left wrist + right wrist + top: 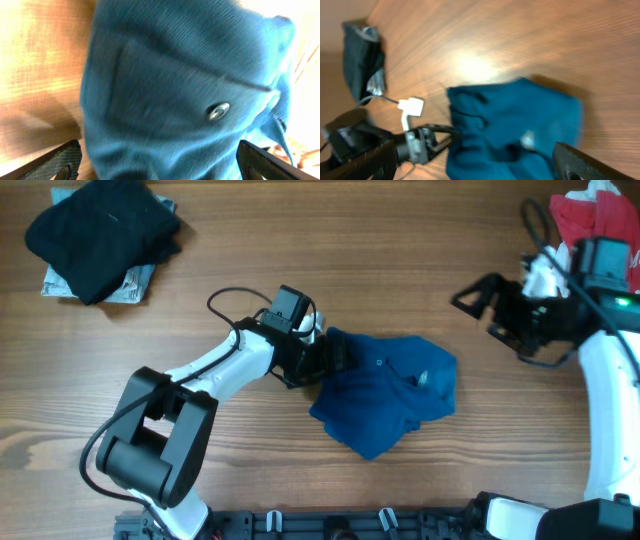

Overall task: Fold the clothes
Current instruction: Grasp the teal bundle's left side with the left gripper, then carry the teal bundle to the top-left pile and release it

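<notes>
The wooden table [400, 270] spans the whole scene, its brown grain running side to side, smooth and matt, with a bright glare patch in the right wrist view.

The left arm [215, 370], white shell over black joints, reaches low and forward so that its tip meets the work. The right arm [605, 380] is held back at the right side, probably to leave the centre free.

The blue shirt [385, 390] lies near the middle of the table, crumpled into a rounded heap rather than spread flat. No fold looks made yet. Its cloth is soft, finely ribbed, and sags into loose ridges.

A black garment [100, 235] is bunched at the far left corner over a grey patterned cloth [135, 283]. A red-and-white garment [590, 215] sits at the far right corner, well apart from the shirt.

The left tool [325, 360] is at the shirt's left edge with its fingers spread wide. The cloth fills the gap between them but nothing is pinched, which suits taking a fresh hold. The right tool [478, 310] hangs above bare wood, also spread and empty.

Smallest, a round metallic button [218, 111] shines beside a stitched flap edge.
</notes>
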Controlling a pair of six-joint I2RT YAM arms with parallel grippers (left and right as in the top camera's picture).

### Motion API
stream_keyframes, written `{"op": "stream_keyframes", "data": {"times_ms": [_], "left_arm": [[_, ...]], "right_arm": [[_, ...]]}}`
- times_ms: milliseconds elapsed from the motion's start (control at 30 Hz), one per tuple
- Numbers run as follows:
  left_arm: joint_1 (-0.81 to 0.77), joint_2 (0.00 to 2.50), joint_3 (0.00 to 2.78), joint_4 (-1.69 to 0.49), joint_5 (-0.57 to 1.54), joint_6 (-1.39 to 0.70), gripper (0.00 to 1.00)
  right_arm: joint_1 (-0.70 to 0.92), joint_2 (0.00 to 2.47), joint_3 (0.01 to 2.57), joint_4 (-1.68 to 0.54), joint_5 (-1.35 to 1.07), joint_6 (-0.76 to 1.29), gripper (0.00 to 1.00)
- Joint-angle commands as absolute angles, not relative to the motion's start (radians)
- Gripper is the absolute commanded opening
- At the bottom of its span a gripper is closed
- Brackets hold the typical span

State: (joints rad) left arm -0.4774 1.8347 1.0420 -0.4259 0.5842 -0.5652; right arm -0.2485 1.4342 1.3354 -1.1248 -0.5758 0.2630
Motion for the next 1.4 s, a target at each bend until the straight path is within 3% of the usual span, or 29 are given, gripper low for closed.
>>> {"op": "stream_keyframes", "data": {"times_ms": [0, 167, 333, 367, 433, 500, 533, 667, 800, 1000, 1167, 1267, 1367], "left_arm": [[-0.467, 1.835, 1.047, -0.380, 0.524, -0.343, 1.00], [-0.464, 1.906, 1.047, -0.367, 0.562, -0.317, 1.00], [-0.465, 1.988, 1.047, -0.292, 0.735, -0.318, 0.96], [-0.468, 1.995, 1.047, -0.293, 0.741, -0.318, 0.86], [-0.488, 2.010, 1.047, -0.295, 0.743, -0.329, 0.42], [-0.514, 2.012, 1.047, -0.283, 0.743, -0.355, 0.29], [-0.527, 2.012, 1.047, -0.260, 0.702, -0.357, 0.04], [-0.514, 2.012, 1.047, -0.192, 0.577, -0.393, 0.04], [-0.394, 2.012, 1.048, -0.001, 0.492, -0.387, 0.04], [-0.155, 2.012, 1.048, 0.278, 0.410, -0.239, 0.04], [-0.052, 2.012, 1.048, 0.607, 0.242, -0.076, 0.07], [-0.005, 2.012, 1.048, 0.695, 0.114, 0.068, 0.08], [0.063, 2.012, 1.048, 0.781, 0.110, 0.075, 0.08]], "right_arm": [[-0.319, 1.421, 1.348, -1.194, -0.568, 0.110, 1.00], [-0.325, 1.421, 1.348, -1.228, -0.569, 0.079, 0.99], [-0.325, 1.421, 1.348, -1.246, -0.568, 0.052, 0.99], [-0.325, 1.421, 1.348, -1.247, -0.568, 0.051, 0.99], [-0.325, 1.421, 1.348, -1.253, -0.568, 0.027, 0.99], [-0.325, 1.421, 1.341, -1.258, -0.568, 0.026, 0.99], [-0.325, 1.421, 1.326, -1.258, -0.564, 0.022, 1.00], [-0.325, 1.421, 1.313, -1.275, -0.516, 0.018, 0.99], [-0.325, 1.421, 1.313, -1.290, -0.514, -0.001, 0.99], [-0.325, 1.421, 1.313, -1.333, -0.489, -0.007, 0.99], [-0.325, 1.421, 1.313, -1.367, -0.490, 0.003, 0.98], [-0.325, 1.421, 1.313, -1.370, -0.490, 0.004, 0.97], [-0.325, 1.421, 1.313, -1.384, -0.490, 0.011, 0.96]]}}
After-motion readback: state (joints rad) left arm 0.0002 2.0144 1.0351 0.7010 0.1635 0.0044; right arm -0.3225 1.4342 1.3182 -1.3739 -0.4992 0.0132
